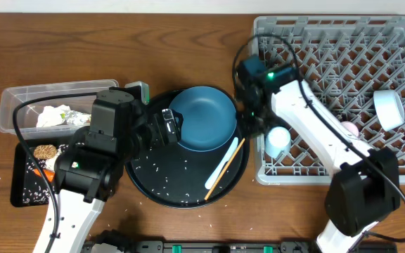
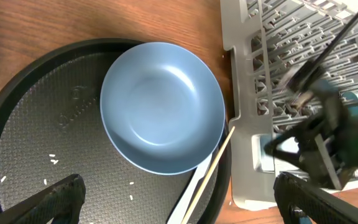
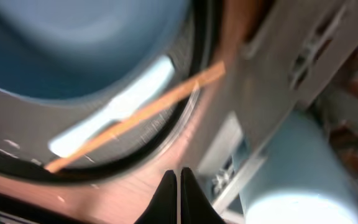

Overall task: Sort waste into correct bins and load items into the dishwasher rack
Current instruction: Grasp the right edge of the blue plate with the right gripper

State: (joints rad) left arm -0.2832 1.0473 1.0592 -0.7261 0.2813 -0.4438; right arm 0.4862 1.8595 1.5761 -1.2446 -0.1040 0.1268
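Note:
A blue bowl (image 1: 202, 118) (image 2: 160, 106) lies on the round black tray. A white utensil (image 1: 220, 169) (image 3: 117, 112) and a chopstick (image 1: 229, 163) (image 2: 213, 165) (image 3: 135, 115) rest beside it. My left gripper (image 1: 166, 128) (image 2: 185, 199) hangs open over the tray, left of the bowl. My right gripper (image 1: 252, 118) (image 3: 179, 180) is shut and empty, low between the tray and the dishwasher rack (image 1: 329, 42) (image 2: 247, 74). In the rack are a light blue cup (image 1: 278, 140) (image 3: 297, 174), a pink cup (image 1: 349, 128) and a white bowl (image 1: 389, 109).
Scattered rice grains (image 1: 162, 169) (image 2: 53, 160) dot the round black tray (image 1: 143, 186) (image 2: 36, 124). At the left, a clear tub (image 1: 13, 105) holds crumpled paper (image 1: 58, 116). The shallow black tray (image 1: 18, 190) holds a brown food piece (image 1: 44, 151), a carrot (image 1: 48, 174) and rice.

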